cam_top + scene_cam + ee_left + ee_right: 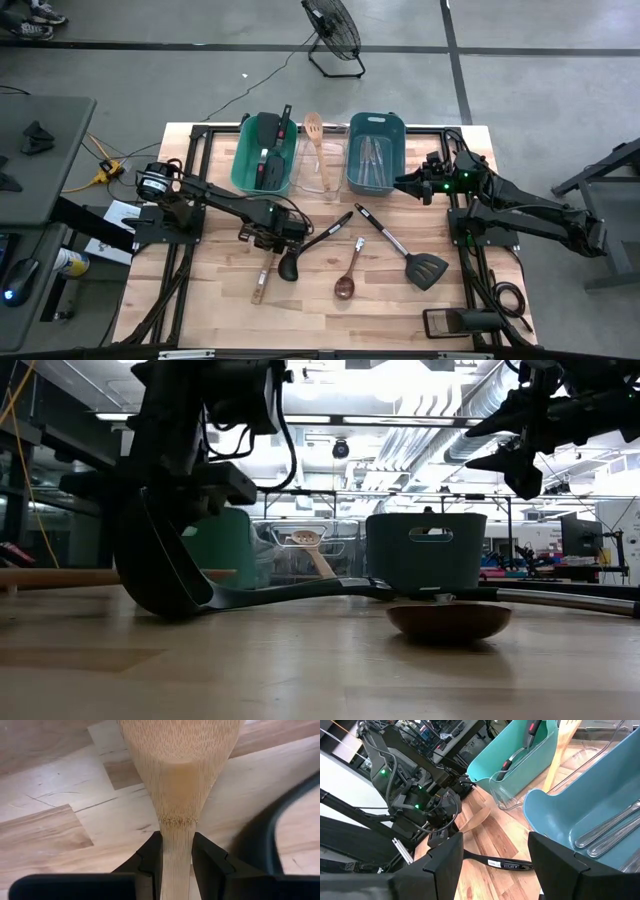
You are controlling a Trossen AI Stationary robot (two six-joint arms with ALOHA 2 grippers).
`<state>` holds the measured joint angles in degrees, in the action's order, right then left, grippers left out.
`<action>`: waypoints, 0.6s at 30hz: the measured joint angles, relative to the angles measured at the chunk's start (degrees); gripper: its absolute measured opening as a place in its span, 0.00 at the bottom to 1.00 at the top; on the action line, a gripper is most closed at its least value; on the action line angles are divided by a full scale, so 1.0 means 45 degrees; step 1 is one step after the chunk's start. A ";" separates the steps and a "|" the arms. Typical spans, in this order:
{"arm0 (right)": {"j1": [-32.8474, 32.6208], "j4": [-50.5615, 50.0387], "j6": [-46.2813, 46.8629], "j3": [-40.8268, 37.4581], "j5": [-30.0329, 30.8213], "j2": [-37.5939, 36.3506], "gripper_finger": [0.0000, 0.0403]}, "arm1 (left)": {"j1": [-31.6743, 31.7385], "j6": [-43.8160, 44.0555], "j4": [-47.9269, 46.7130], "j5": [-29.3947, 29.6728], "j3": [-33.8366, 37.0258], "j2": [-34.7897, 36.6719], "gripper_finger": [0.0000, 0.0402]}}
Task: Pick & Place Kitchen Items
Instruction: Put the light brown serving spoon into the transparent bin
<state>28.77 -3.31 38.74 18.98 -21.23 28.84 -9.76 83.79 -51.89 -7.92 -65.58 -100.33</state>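
Left hand (262, 238) low over the butcher-block surface (220, 320), its two dark fingers (150, 860) pinched narrow on the neck of a wooden spatula (177, 780), just where the flat blade tapers into the handle; the rest of that tool lies out toward the front edge of the surface in the high view (259, 288). Bamboo-like grain, matte, dry-looking: judged light and rigid, unlikely to flex, with enough tooth for the pads to hold. The neck is a fair grip point, though the long handle may swing on the lift. Touching or just beside it sits a black ladle (305, 250), bowl near the left hand, slim handle running toward the bins; smooth plastic or nylon, probably slicker. A dark wooden spoon (347, 279) lies near the middle, rounded bowl toward the front edge; best taken mid-handle. A black slotted turner (405, 250) with a slim metal-looking shaft lies to its right; head-heavy, so grip nearer the head. Behind: green bin (262, 155) holding black and red-handled tools, clear bin (322, 160) with a pale wooden slotted spoon (315, 135), blue bin (374, 152) with silver cutlery (607, 832), thin, hard and slippery. Right hand (415, 186) hangs above the surface beside the blue bin, jaws wide, holding nothing.
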 joint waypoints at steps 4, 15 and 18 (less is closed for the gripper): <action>0.0000 0.0000 -0.0001 0.0000 0.0000 -0.0001 0.53 | 0.0000 -0.0248 -0.0416 -0.0024 -0.0481 0.0000 0.19; 0.0000 0.0004 0.0000 0.0000 -0.0076 0.0000 0.53 | 0.0005 -0.0830 -0.2646 0.0240 -0.2305 0.0010 0.19; 0.0000 0.0004 0.0000 0.0000 -0.0079 0.0000 0.53 | 0.0010 -0.0963 -0.3136 0.0536 -0.3055 0.0015 0.19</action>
<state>28.77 -3.29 38.74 18.98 -21.59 28.84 -9.72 79.45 -66.00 -5.51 -79.33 -100.27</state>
